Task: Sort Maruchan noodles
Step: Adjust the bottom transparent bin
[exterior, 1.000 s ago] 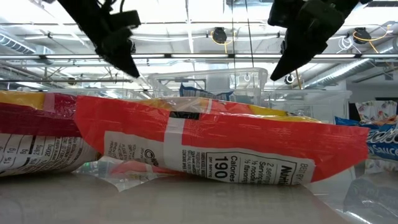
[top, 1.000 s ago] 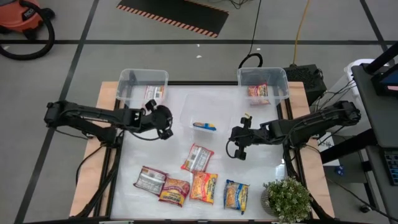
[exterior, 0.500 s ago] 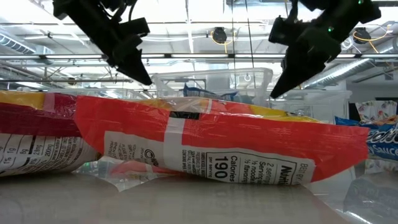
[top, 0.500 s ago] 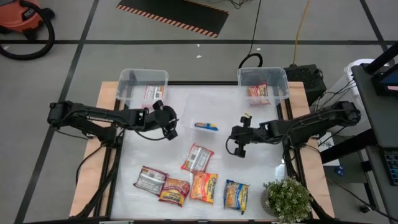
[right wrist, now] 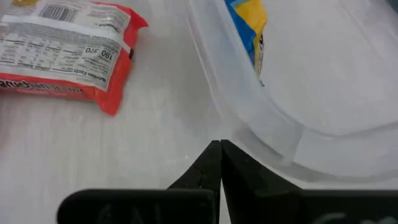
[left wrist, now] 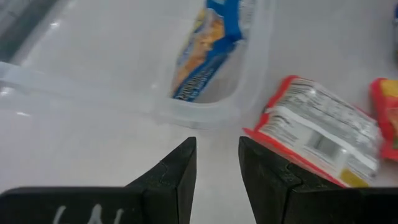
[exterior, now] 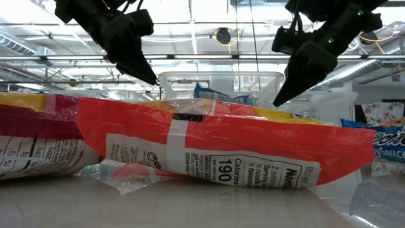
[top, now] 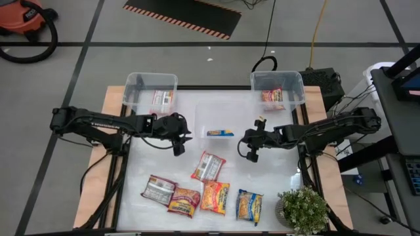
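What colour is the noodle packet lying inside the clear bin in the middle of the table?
Blue and yellow packet, clearest in the left wrist view.

A grey floor [top: 65, 26] crossed by dark tape lines surrounds the table. An orange shop vacuum [top: 23, 16] sits there, near a hazard-striped mat [top: 184, 16].

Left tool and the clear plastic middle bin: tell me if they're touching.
Apart. In the left wrist view, bare white table shows between the left tool, empty and slightly parted, and the clear plastic middle bin.
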Motion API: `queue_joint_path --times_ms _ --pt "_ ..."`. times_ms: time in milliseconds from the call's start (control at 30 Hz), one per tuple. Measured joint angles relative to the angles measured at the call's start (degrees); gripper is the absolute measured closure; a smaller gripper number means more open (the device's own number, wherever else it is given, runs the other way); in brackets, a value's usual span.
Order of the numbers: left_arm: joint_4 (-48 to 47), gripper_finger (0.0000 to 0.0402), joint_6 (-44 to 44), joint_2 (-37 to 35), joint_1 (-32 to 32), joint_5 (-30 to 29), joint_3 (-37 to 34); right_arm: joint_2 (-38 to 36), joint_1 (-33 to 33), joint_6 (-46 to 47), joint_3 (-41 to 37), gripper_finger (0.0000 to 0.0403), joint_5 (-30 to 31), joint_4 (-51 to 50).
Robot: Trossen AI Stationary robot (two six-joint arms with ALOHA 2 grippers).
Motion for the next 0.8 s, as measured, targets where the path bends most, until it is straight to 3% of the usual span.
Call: queue_joint_path --times_ms 300,533,800 --pt "-4.88 0.0275 -0.4 -5.11 -0.54 -0.76 0.07 -1.09 0.19 1.95 -0.04 0.0399 0.58 -8.34" --pt "-5.79 0.0275 0.34 -4.55 -0.39 -11.37 0.09 -1.16 -1.36 2.03 -0.02 0.0399 14.26 -7.88" --pt "-1.97 0.0275 -1.73 0.65 -0.07 -13.63 0.07 -1.05 -2.12 -0.94 -0.38 0.0399 17.89 0.76"
